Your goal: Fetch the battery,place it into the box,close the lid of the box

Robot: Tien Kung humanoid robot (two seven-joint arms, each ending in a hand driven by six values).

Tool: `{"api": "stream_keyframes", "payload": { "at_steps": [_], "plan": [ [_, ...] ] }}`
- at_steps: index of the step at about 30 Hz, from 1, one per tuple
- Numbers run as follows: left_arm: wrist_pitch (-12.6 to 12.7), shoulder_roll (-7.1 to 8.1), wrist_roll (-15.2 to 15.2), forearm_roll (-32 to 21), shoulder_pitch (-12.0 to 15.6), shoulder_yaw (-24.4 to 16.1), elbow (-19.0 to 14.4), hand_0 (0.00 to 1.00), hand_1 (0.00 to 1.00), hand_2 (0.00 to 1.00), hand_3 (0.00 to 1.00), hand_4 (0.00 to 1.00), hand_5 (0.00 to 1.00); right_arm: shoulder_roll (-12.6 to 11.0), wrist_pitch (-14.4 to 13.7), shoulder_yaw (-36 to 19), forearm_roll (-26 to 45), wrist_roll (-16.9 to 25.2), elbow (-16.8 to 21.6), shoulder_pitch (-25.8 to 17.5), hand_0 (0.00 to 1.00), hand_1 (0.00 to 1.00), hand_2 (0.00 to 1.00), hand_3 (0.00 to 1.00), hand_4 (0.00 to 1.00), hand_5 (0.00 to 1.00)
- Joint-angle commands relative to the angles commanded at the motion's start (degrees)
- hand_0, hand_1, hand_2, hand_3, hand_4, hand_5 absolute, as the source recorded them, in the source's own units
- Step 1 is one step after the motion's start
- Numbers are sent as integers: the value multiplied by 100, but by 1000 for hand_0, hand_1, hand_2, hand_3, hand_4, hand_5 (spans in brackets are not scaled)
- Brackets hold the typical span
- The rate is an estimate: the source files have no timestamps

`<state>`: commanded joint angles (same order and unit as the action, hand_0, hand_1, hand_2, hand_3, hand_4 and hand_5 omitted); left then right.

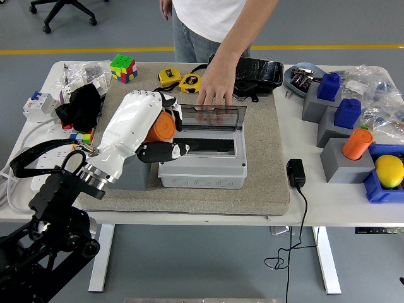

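My left hand (165,129) is shut on an orange cylindrical battery (160,127) and holds it at the left edge of the grey box (202,165). The box's clear lid (208,117) stands open at the back. A person's hand (214,95) rests on the top edge of that lid. The dark slot inside the box (208,146) shows to the right of my thumb. The grey holder block (136,177) the battery came from is mostly hidden behind my white forearm. My right hand is out of view.
A second orange battery (357,144) stands in a grey block at the right, near blue blocks (346,113) and a lemon (389,170). A black adapter (295,172) with cable lies right of the box. Tape measures (179,80) and a puzzle cube (123,67) sit behind.
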<state>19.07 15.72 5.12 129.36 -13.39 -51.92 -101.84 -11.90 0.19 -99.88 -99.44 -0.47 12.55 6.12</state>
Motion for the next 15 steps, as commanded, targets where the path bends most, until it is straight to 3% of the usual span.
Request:
{"api": "stream_keyframes", "payload": {
  "at_steps": [1,6,7,12,13,15],
  "plan": [
    [-3,-3,-14,64,-20,71,19,106,79,109,99,772,218,-1,0,6,1,-1,-1,0,809,748,743,799,998,998],
    [108,-88,-27,64,-161,483,247,106,79,109,99,772,218,5,-2,74,49,-4,4,15,809,748,743,799,998,998],
    [133,-120,-36,64,-200,554,311,118,96,125,113,690,298,6,-2,79,52,-5,3,17,810,749,743,799,998,998],
    [195,-304,-42,64,-420,898,681,118,96,125,113,690,298,-2,-9,83,36,-13,-5,29,810,749,743,799,998,998],
    [195,-354,-61,64,-470,953,774,126,110,143,129,643,353,-3,-9,81,32,-13,-6,30,810,748,742,799,998,998],
    [203,-456,-83,64,-574,1063,976,126,110,143,129,643,353,-2,-8,76,15,-16,-12,34,810,748,742,799,998,998]
  ]
}}
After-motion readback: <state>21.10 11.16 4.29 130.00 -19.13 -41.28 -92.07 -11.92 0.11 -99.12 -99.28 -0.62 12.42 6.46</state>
